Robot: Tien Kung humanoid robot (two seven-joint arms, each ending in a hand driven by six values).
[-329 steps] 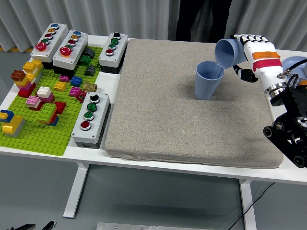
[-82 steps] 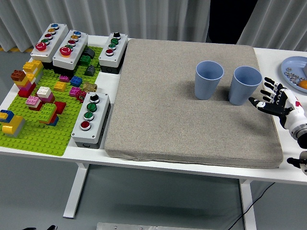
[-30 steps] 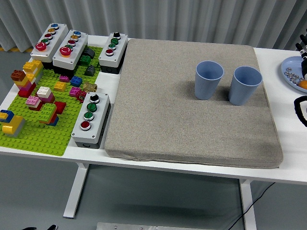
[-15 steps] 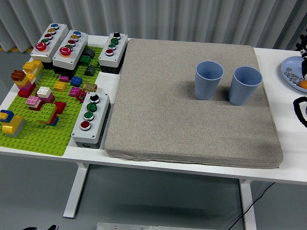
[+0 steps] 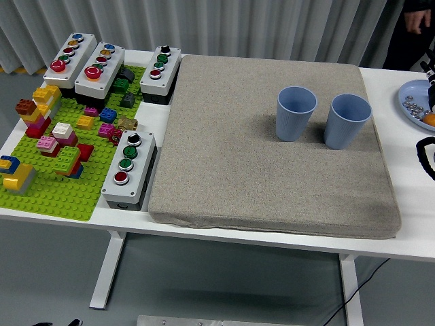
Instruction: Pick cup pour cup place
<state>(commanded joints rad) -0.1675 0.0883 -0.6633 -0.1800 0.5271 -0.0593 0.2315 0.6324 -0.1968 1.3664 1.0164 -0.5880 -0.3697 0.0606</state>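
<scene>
A white table (image 5: 414, 224) carries a thick grey mat (image 5: 258, 163), with a green brick baseplate (image 5: 51, 193) at its left. Two blue cups, the left cup (image 5: 296, 113) and the right cup (image 5: 346, 120), stand upright near each other on the mat's far right. The right hand (image 5: 430, 71) barely shows at the right edge; whether it is spread cannot be told.

Two light-blue plastic cups, left cup (image 5: 296, 113) and right cup (image 5: 346, 120), stand upright, near each other, on grey mat (image 5: 272, 142).
</scene>
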